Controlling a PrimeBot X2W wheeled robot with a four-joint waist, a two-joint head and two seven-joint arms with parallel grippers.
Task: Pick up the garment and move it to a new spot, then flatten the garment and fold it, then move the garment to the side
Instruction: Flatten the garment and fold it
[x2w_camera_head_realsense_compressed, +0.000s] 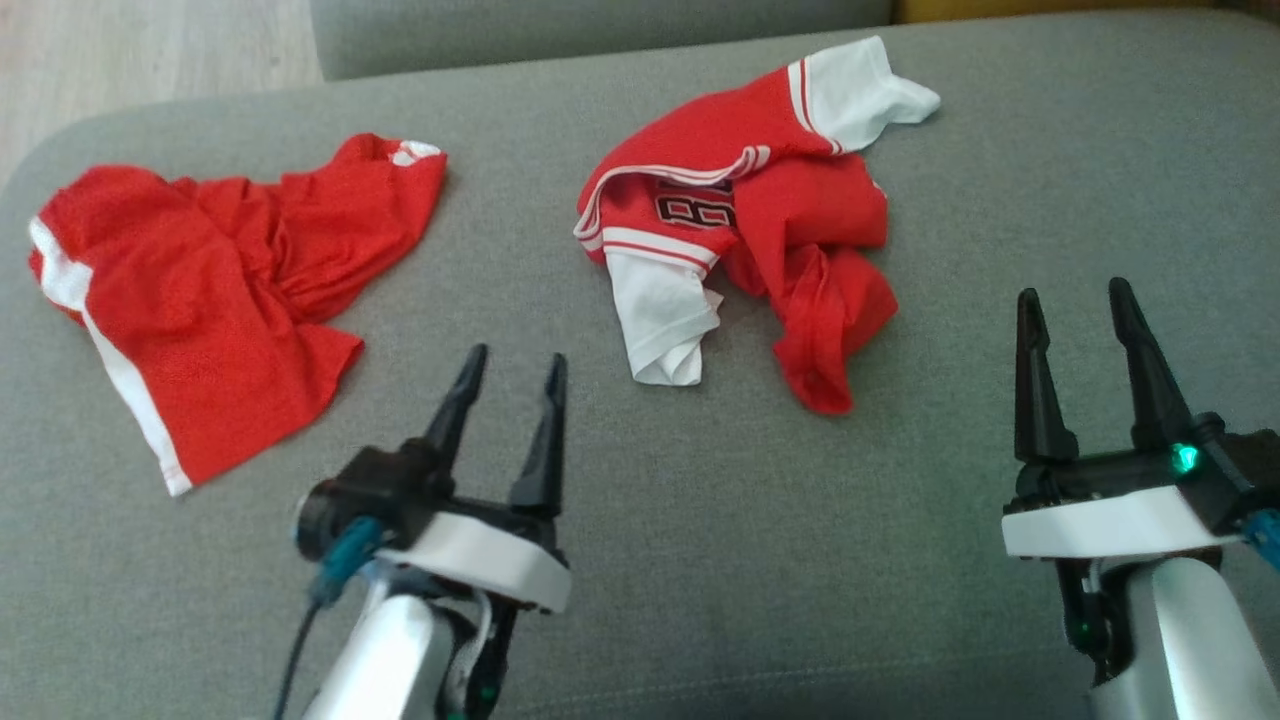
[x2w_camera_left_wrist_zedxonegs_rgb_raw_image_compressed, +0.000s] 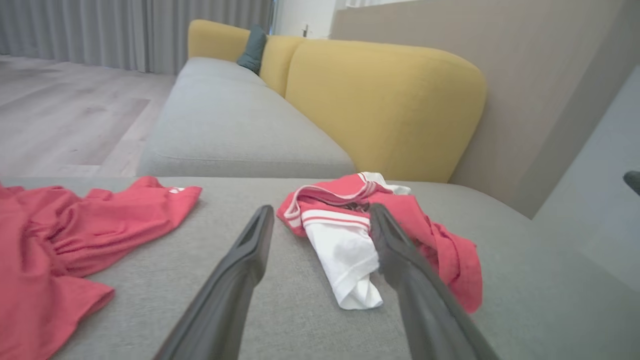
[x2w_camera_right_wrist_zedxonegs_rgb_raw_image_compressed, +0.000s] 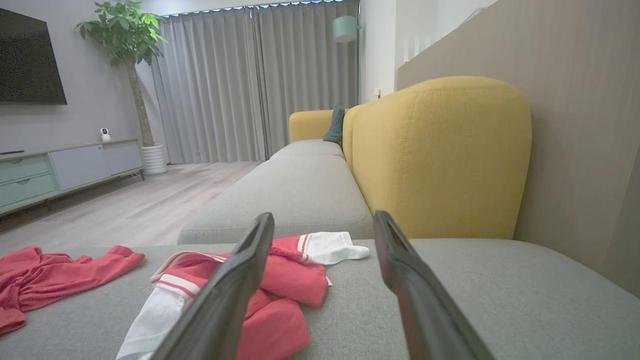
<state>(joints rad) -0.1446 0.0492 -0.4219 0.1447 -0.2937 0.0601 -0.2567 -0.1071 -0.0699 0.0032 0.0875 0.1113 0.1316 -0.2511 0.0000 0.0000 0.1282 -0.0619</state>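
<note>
Crumpled red-and-white jersey (x2w_camera_head_realsense_compressed: 740, 220) on grey sofa cushion (x2w_camera_head_realsense_compressed: 700, 560), ahead, between both grippers; long axis slants far-right to near-left. Near white sleeve closest to left gripper (x2w_camera_head_realsense_compressed: 517, 354); right gripper (x2w_camera_head_realsense_compressed: 1074, 289) off to jersey's right. Both jaws spread, empty. Red shorts (x2w_camera_head_realsense_compressed: 200, 300) lie apart, left

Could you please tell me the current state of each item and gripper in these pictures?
Jersey: crumpled in a heap on the grey cushion, not held.
Shorts: rumpled, partly spread, not held.
Left gripper: open, empty.
Right gripper: open, empty.
Curtains: drawn shut.
</note>
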